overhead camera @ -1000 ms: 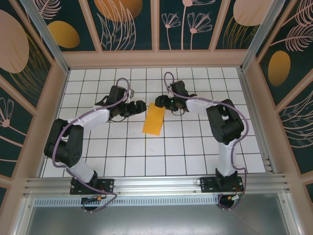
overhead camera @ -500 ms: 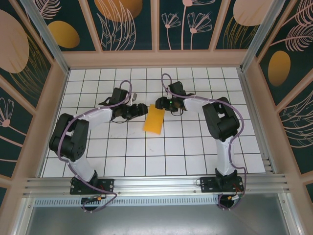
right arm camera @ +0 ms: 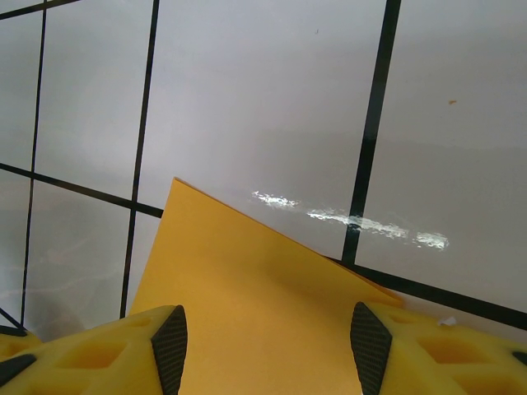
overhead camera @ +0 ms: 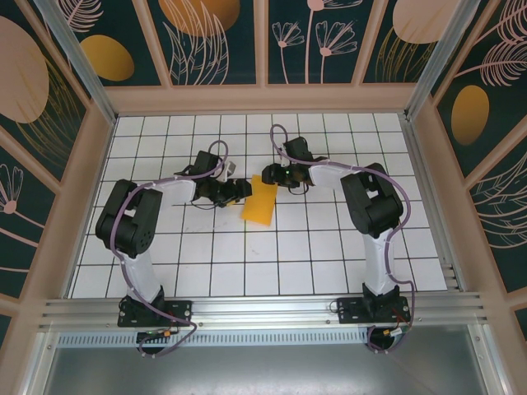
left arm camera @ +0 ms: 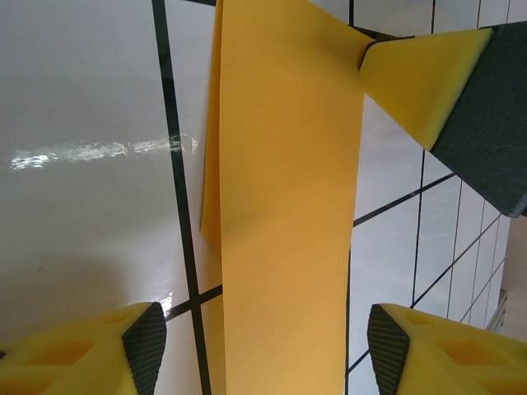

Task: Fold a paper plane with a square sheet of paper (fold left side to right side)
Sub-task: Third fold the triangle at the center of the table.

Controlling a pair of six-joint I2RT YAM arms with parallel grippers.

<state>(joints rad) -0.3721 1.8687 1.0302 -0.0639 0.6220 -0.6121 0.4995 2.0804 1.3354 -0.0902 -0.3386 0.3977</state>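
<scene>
1. Tabletop of white tiles ruled with black grid lines [overhead camera: 329, 247]: one, walled in by dark flower-printed panels [overhead camera: 222, 41].
2. Black-and-white jointed robot arms: two. The left arm [overhead camera: 132, 222] and the right arm [overhead camera: 370, 202] both reach toward 12 o'clock and bend inward to meet near the table's middle.
3. Thin orange-yellow square sheet of paper [overhead camera: 258, 203]: one, lying on the tiles a little toward 12 o'clock of the table's middle.
   - It shows as a narrow strip, and the left wrist view has a second layer peeping out along one long edge.
   - From this I judge the left-to-right fold made, though the crease may want pressing.
   - No nose or wing folds show, so all the pointed shaping is left to do.
4. Grippers: two. The left gripper [overhead camera: 237, 191] sits at 9 o'clock of the strip's far end, and the right gripper [overhead camera: 268, 174] at 3 o'clock of it.
5. Yellow foam fingers with dark carbon tips: four.
   - The left pair [left arm camera: 99, 354] stand spread, one on each side of the strip, clamping nothing.
   - The right pair [right arm camera: 123, 354] are likewise wide apart over the far corner, with the paper flat between them and ungripped.
   - One right finger [left arm camera: 420, 74] meets that corner in the left wrist view.
</scene>
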